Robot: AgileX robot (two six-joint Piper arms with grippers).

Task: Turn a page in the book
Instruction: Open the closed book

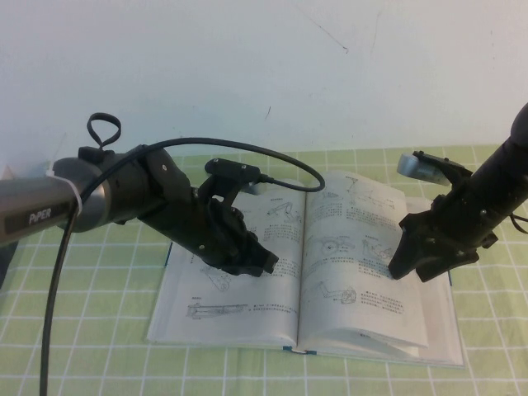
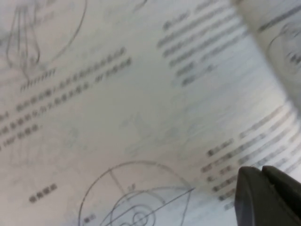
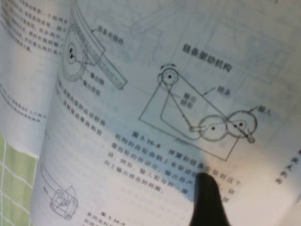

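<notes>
The book (image 1: pixel 247 318) lies open on the green checked cloth, with off-white pages of line drawings and small text. My left gripper (image 1: pixel 262 264) is shut and empty, close over the left-hand leaf; its closed fingertips (image 2: pixel 263 195) show against the print in the left wrist view. My right gripper (image 1: pixel 398 268) is on the outer part of the right-hand page (image 1: pixel 355 247). In the right wrist view one dark finger (image 3: pixel 207 200) lies on the printed face of the page (image 3: pixel 155 141); the other is hidden behind the paper. The page bows upward near the book's front edge.
The green checked cloth (image 1: pixel 82 355) covers the table around the book. A white wall stands behind. The left arm's black cable (image 1: pixel 49 330) hangs down at the left. A grey camera mount is fixed on the right wrist.
</notes>
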